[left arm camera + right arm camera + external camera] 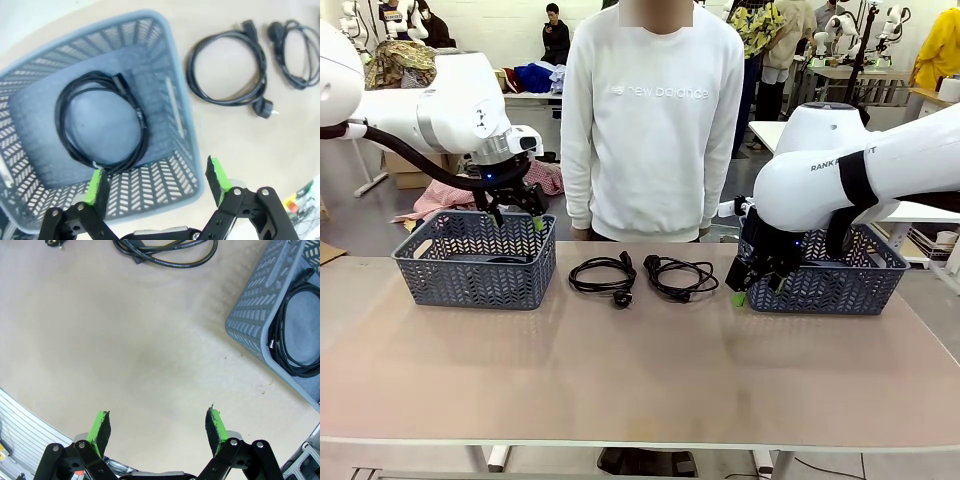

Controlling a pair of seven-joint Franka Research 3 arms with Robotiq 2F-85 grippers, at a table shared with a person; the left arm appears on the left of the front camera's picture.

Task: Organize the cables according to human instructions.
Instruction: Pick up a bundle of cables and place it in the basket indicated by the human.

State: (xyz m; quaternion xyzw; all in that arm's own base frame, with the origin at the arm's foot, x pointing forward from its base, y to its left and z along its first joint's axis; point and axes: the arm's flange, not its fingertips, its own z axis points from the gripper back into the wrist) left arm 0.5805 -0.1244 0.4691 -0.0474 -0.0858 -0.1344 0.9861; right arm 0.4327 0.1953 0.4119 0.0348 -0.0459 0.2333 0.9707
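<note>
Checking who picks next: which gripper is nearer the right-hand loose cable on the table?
Right. The right gripper hangs just beside that cable; the left gripper hovers over the left basket, past the other loose cable.

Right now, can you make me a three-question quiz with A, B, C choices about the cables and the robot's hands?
1. Where is the left gripper?
A. Over the left basket
B. Touching the person's sleeve
C. Down on the floor

2. How many cables lie on the bare table?
A. None
B. Two
C. Four

3. What is the right gripper doing?
A. Open and empty
B. Shut on a cable
C. Shut on a plug

Answers:
1 A, its green pads hang above that basket's rim.
2 B, two black coils lie side by side on the tabletop.
3 A, its jaws stand wide with nothing between them.
</note>
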